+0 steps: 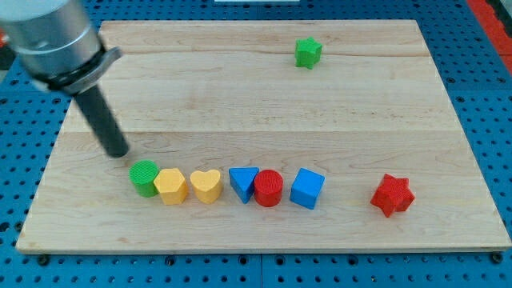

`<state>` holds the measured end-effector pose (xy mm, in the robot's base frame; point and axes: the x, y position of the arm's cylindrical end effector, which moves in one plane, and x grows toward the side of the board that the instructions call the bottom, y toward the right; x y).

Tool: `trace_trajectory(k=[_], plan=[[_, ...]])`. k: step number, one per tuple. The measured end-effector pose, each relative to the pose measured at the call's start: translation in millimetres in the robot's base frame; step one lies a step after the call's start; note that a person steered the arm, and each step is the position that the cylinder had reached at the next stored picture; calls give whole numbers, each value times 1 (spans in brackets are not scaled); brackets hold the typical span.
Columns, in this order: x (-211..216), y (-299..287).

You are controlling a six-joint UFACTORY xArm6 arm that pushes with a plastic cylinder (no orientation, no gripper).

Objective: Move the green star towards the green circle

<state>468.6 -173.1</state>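
One tip [118, 152] sits near green circle [145, 177], touching nothing.

Place: you are looking at a lab or test bench, not a home.
Base: a blue metal plate [488, 120] with a regular grid of holes, the kind you bolt equipment to.
Work surface: a plain wooden board [264, 104] laid on that plate.
Machine: a grey robot arm [52, 36] ending in a dark rod.
Props: small coloured plastic blocks [240, 186], ridged like printed parts.
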Motion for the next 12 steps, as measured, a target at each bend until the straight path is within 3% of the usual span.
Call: trace_trajectory(k=[1, 3, 4, 5, 7, 8, 9, 11, 12], plan=[[15, 56], [46, -5], [43, -5], [-25, 32], [-115, 300], [-170, 365], [-200, 324], [-170, 55], [-193, 46]])
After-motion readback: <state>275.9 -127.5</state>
